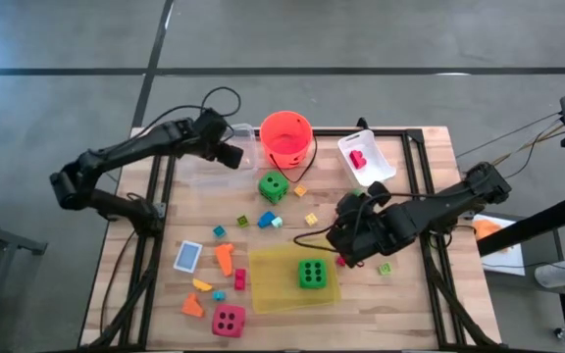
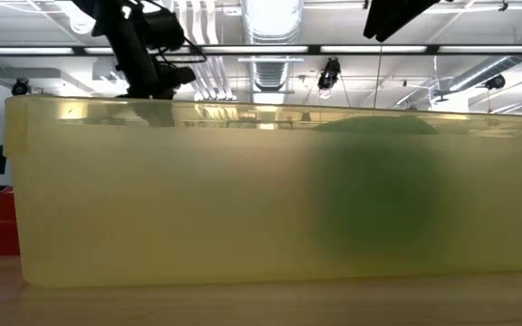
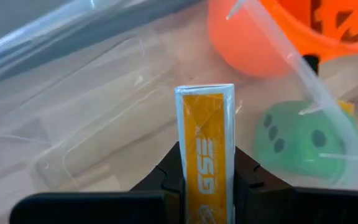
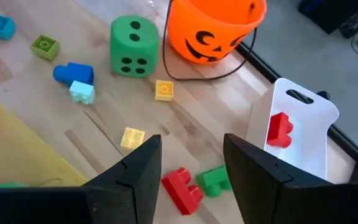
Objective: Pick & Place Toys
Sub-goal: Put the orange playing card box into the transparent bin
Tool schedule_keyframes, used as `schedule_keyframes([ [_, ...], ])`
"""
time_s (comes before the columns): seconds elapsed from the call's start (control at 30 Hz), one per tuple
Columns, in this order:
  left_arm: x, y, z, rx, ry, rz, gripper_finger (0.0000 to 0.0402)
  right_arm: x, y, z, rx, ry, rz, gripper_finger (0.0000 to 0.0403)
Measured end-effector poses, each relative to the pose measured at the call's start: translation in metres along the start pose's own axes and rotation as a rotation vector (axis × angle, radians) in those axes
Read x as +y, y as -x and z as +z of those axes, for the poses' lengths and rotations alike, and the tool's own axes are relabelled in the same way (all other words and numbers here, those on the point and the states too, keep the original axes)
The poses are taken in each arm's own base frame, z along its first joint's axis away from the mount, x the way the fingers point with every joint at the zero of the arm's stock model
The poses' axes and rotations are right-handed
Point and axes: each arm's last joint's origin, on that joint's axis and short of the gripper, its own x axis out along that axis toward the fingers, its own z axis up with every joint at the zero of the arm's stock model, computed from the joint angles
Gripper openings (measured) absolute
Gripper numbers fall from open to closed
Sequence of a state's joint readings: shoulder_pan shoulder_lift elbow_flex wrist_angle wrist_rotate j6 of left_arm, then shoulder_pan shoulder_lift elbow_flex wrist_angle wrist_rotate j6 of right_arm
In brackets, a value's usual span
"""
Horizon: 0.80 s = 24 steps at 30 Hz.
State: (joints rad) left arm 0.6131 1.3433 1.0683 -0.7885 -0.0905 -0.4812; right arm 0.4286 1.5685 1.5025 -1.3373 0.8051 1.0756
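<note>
My left gripper (image 1: 231, 155) is shut on an orange card with a white rim (image 3: 205, 124), held over a clear plastic box (image 3: 92, 124) beside the orange bucket (image 1: 285, 137). My right gripper (image 4: 191, 155) hangs open above a red brick (image 4: 182, 188) and a green brick (image 4: 214, 179) that lie on the table, and touches neither. One green die (image 1: 273, 186) sits on the wood near the bucket. Another green die (image 1: 311, 275) rests on the yellow tray (image 1: 273, 260). The pink die (image 1: 228, 321) lies near the front edge, and a second card (image 1: 188, 256) lies flat at the left. My left gripper pinches the card between its two fingers, one on each flat face, at the card's lower part (image 3: 205, 163). The card's narrow edge faces the wrist camera. It stands on edge, sticking out past the fingertips, lifted clear above the clear box.
A white tray (image 1: 379, 162) holding a red brick (image 1: 358, 159) stands at the far right. Small bricks are scattered mid-table: blue (image 4: 73, 73), yellow (image 4: 132, 137), orange shapes (image 1: 224, 258). In the low view the yellow tray's wall (image 2: 152, 199) fills the picture.
</note>
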Motion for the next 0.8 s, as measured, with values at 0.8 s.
schedule_keyframes([
  [0.8, 0.018, -0.027, -0.007, 0.202, -0.033, 0.223, 0.0049, -0.033, -0.033, -0.04, -0.129, -0.091, 0.808, 0.0166],
])
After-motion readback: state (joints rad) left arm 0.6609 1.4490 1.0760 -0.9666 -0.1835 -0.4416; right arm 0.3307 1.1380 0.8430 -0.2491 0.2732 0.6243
